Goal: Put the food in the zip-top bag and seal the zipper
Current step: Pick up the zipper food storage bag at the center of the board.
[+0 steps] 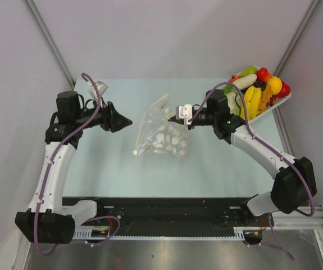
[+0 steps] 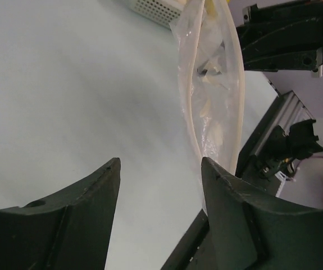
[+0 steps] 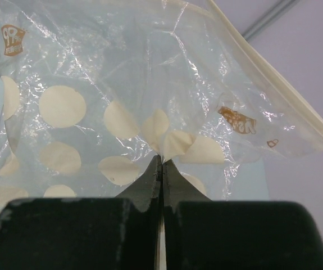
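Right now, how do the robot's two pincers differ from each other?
The left pincer is open, spread wide; the right pincer is shut tight. The left pincer holds nothing, while the right pincer pinches the film of the clear polka-dot zip-top bag. The left pincer sits off the bag's left side; the right pincer is at its right side. Both have two dark fingers and point toward the bag.
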Robot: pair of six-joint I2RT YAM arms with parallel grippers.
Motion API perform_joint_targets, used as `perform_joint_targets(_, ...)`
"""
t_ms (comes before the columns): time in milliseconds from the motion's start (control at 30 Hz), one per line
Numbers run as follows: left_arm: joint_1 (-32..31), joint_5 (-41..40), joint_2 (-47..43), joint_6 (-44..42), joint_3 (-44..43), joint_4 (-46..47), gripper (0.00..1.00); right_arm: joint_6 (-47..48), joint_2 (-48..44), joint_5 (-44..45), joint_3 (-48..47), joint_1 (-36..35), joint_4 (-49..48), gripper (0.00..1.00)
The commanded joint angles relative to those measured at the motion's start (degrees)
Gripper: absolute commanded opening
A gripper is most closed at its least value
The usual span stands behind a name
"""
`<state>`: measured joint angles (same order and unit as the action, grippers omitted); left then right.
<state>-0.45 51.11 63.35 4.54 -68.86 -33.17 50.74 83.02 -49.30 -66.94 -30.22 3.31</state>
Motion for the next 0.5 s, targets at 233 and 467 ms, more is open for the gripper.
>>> perform_joint_targets(233,-7.72,-0.4,-1.21,0.21,2.85,2.14,0.56,7.27,-4.63,-1.51,1.02,-4.06,-4.28,0.0)
perform_joint_targets(467,-7.55,-0.13,-2.44,-0.05,3.56,0.12,0.61,7.79,-3.84,-0.54,1.02,-4.94,-4.11,0.0)
